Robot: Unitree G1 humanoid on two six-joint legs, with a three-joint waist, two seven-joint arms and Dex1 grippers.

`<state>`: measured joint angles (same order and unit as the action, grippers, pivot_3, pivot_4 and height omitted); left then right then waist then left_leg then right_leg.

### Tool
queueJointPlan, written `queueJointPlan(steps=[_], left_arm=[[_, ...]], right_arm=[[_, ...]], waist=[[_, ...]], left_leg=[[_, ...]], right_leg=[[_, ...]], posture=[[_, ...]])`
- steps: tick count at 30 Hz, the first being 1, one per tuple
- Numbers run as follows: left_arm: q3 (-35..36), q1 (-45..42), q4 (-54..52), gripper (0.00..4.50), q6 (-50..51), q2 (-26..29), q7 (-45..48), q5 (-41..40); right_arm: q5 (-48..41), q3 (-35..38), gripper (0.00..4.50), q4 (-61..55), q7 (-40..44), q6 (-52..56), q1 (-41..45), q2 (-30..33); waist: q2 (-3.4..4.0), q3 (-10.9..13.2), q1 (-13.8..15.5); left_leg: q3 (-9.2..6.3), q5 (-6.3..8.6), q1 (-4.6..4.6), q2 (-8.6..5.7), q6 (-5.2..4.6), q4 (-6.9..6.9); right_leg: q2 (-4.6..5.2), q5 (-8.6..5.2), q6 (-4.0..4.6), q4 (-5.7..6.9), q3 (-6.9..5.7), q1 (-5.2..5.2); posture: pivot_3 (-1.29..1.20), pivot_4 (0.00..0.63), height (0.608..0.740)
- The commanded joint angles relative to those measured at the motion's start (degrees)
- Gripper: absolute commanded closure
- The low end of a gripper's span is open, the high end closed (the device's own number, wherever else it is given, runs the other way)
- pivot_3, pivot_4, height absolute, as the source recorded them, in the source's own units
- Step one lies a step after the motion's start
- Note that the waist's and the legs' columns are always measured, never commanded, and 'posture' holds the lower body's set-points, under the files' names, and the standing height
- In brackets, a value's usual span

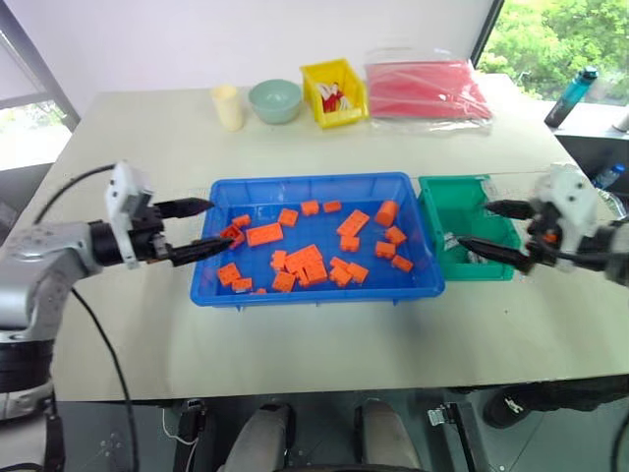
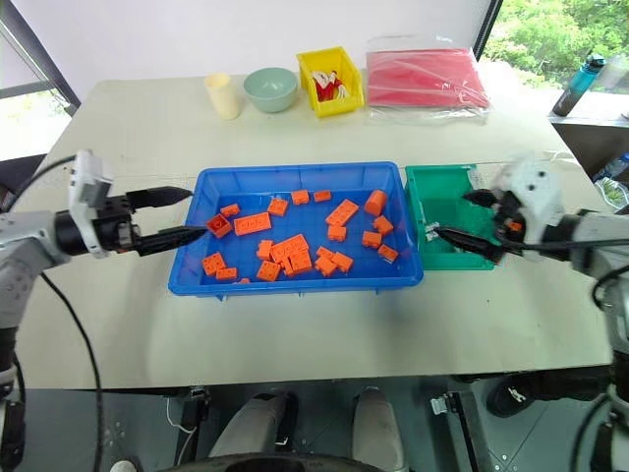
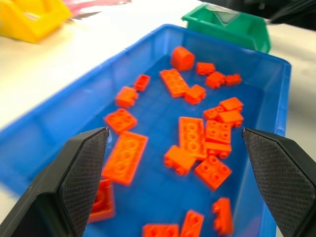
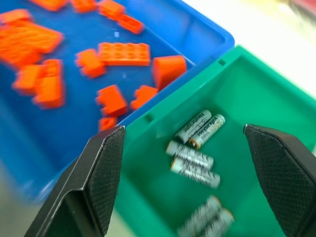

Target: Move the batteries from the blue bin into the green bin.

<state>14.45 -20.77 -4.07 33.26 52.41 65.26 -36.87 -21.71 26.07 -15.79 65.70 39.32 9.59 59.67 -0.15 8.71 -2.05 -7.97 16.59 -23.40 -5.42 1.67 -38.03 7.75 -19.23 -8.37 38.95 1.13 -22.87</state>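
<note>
The batteries (image 4: pixel 195 158) lie on the floor of the green bin (image 1: pixel 447 211), six of them visible in the right wrist view, in loose pairs. The green bin stands on the desk (image 1: pixel 295 334) just beside the right end of the blue bin (image 1: pixel 305 185). The blue bin holds many orange toy bricks (image 1: pixel 305 261) scattered over its floor; I see no battery among them.

The right gripper (image 1: pixel 491 228) is released, with its two black fingers spread wide and empty, above the right side of the green bin. The left gripper (image 1: pixel 192 231) is also released and empty, and its fingers reach the left rim of the blue bin.

At the far side of the desk stand a cream cup (image 1: pixel 228 106), a pale green bowl (image 1: pixel 275 100), a yellow bin (image 1: pixel 334 93) and a clear bag with red content (image 1: pixel 425 90).
</note>
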Motion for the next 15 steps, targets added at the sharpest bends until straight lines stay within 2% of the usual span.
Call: queueJointPlan(steps=[1, 7, 15], left_arm=[[4.74, 0.1, 2.32, 0.0, -1.56, 4.04, 2.62, 0.06], [7.66, 0.59, 4.91, 0.0, -1.54, 7.87, 4.55, 0.0], [9.23, 2.37, 2.97, 0.0, -1.98, 7.99, 4.13, -0.04]], right_arm=[[-0.3, 6.92, 0.58, 4.99, 5.89, -6.52, -4.19, 3.49], [-1.7, 9.95, 0.58, 14.17, 6.91, -10.48, -4.16, 4.06], [-2.24, 6.39, 0.58, 17.02, 6.02, -14.09, -3.33, 2.6]], waist=[[0.0, 0.0, -0.06], [0.01, 0.0, -0.29], [0.02, 0.01, -0.34]], left_leg=[[0.0, 0.0, 0.05, 0.01, 0.0, 0.0], [0.03, 0.0, 0.08, 0.07, -0.01, 0.02], [0.02, 0.0, 0.07, 0.09, 0.0, 0.03]], right_leg=[[-0.01, 0.0, 0.0, -0.07, -0.01, 0.06], [-0.05, 0.0, 0.0, -0.46, -0.02, 0.2], [-0.05, 0.0, 0.0, -0.52, -0.02, 0.2]], posture=[[0.0, 0.15, 0.74], [0.0, 0.15, 0.74], [0.0, 0.15, 0.74]])
